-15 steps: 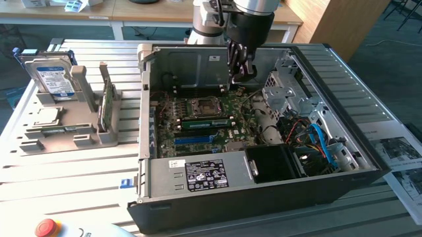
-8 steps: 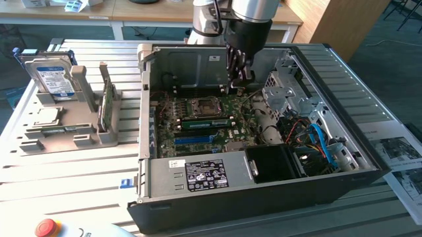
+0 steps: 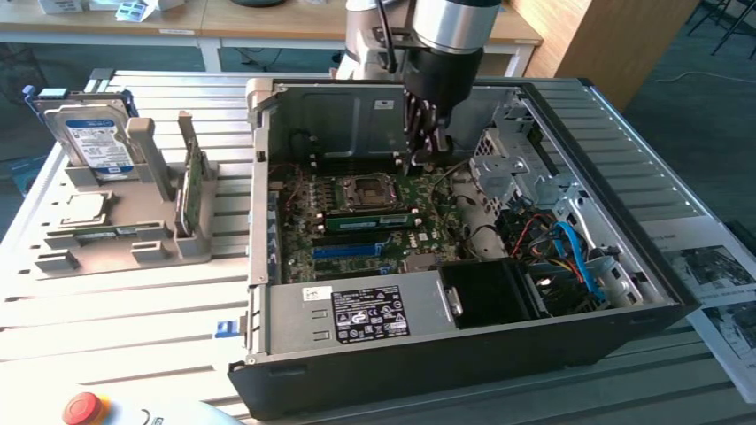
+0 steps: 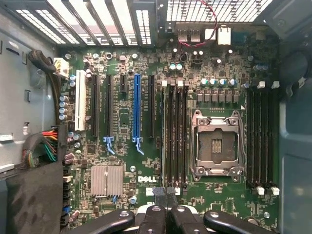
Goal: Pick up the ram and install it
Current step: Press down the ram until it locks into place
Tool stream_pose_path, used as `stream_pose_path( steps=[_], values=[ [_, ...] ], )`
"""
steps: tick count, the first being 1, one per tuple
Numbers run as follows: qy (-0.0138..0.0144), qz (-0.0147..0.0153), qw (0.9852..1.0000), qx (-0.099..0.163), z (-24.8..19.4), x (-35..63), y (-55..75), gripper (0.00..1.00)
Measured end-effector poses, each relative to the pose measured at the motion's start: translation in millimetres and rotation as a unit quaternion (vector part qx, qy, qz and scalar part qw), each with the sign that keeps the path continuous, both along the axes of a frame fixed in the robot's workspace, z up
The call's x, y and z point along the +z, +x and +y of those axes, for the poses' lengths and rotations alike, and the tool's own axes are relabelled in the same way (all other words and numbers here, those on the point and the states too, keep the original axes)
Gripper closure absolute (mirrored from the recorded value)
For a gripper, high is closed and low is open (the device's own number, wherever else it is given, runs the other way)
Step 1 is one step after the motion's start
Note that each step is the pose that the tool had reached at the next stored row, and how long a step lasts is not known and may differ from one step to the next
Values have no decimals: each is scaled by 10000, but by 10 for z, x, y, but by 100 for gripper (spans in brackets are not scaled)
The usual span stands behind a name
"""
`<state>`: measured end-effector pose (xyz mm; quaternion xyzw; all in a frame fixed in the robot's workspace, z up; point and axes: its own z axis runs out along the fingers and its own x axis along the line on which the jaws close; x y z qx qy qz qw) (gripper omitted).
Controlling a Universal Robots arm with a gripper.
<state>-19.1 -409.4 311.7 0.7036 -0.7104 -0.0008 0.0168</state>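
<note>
**Fingers (image 4: 160,195) pressed together and empty above the memory slots**

Both fingers of the gripper (image 3: 428,158) meet with no gap between them and nothing caught there; in the wrist view their dark tips hang over one end of the memory slots (image 4: 174,136), above the board and apart from it; the arm reaches down from above into the open case (image 3: 473,363).

The ram (image 3: 368,220) stands on edge in one of those slots on the motherboard (image 4: 124,124); in the exterior view it shows as a long green strip between the CPU socket (image 3: 360,190) and the blue slot (image 3: 354,250), just below and towards the exterior view's left of the gripper; no finger touches it.

Beyond the slots, the wrist view shows the open socket's metal frame on one side and a silver heatsink (image 4: 107,180) past the blue slot on the other.

Further out, the power supply (image 3: 368,314) with its black label fills the near corner of the case; a blue cable (image 3: 575,252) curls on the exterior view's right.

Outside the case, on the slatted table (image 3: 119,310), a grey rack (image 3: 119,243) holds a hard drive (image 3: 88,133) upright and a second green stick (image 3: 191,188) on edge; a red button (image 3: 85,407) sits at the near edge.
</note>
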Motion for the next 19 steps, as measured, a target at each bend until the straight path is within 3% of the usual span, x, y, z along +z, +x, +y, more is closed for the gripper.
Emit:
stream_pose_path(
  steps=[19],
  values=[
    [0,0,10000,0,0,-251,0,90]
  ],
)
